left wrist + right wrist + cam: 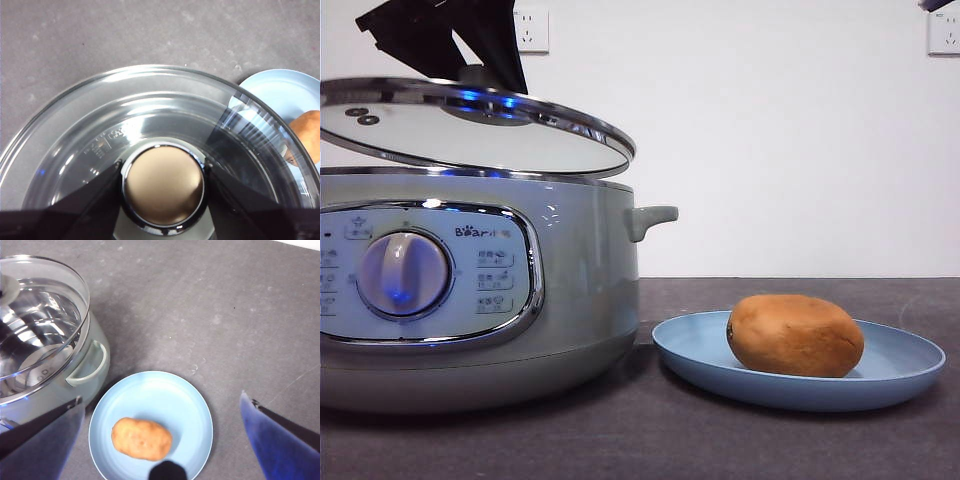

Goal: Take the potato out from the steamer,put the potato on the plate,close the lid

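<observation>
The glass lid (470, 135) hangs slightly tilted just above the rim of the grey-green steamer (570, 280). My left gripper (163, 185) is shut on the lid's knob (163, 192) and shows as a dark shape at the top of the front view (480, 70). The orange-brown potato (795, 335) lies on the light-blue plate (900, 365), right of the steamer. High above the plate (187, 410) and potato (141, 439), my right gripper (161, 400) is open and holds nothing. Only its dark tip (935, 4) reaches the front view. The inside of the steamer is visible through the lid.
The steamer's side handle (650, 218) sticks out toward the plate, which sits close to the pot. Both stand on a dark grey tabletop (225, 305). A white wall with sockets (530, 28) stands behind.
</observation>
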